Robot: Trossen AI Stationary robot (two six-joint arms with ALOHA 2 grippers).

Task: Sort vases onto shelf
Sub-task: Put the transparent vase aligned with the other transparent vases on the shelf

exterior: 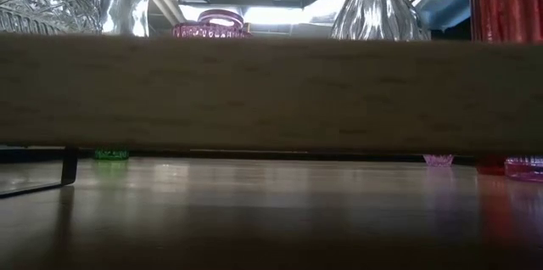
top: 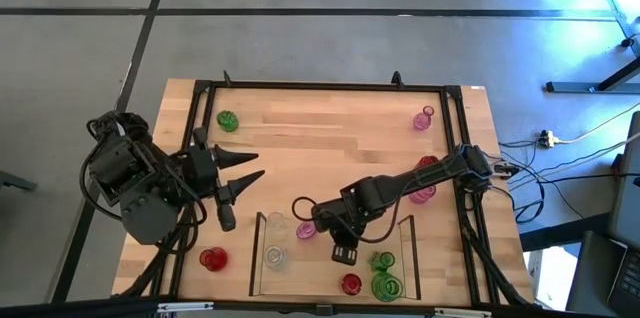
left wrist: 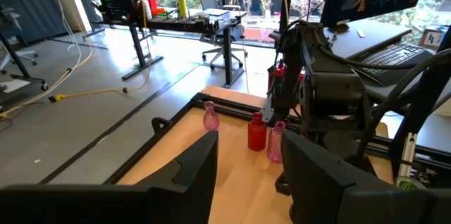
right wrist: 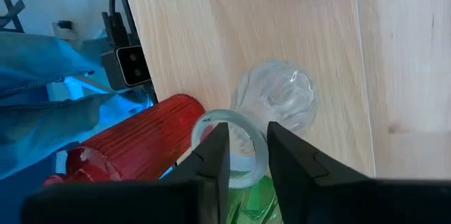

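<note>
Right wrist view | right tool point(right wrist: 246, 155) fingers straddle clear vase point(right wrist: 275, 101) rim

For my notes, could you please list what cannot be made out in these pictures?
- Low view: the shelf's wooden edge hides the vases' lower parts.
- High view: the right tool is too small to tell its opening.
- Right wrist view: the green vase is cut off behind its fingers.

Upright glass vases point(top: 275, 254) on shelf point(top: 257, 258)
</note>
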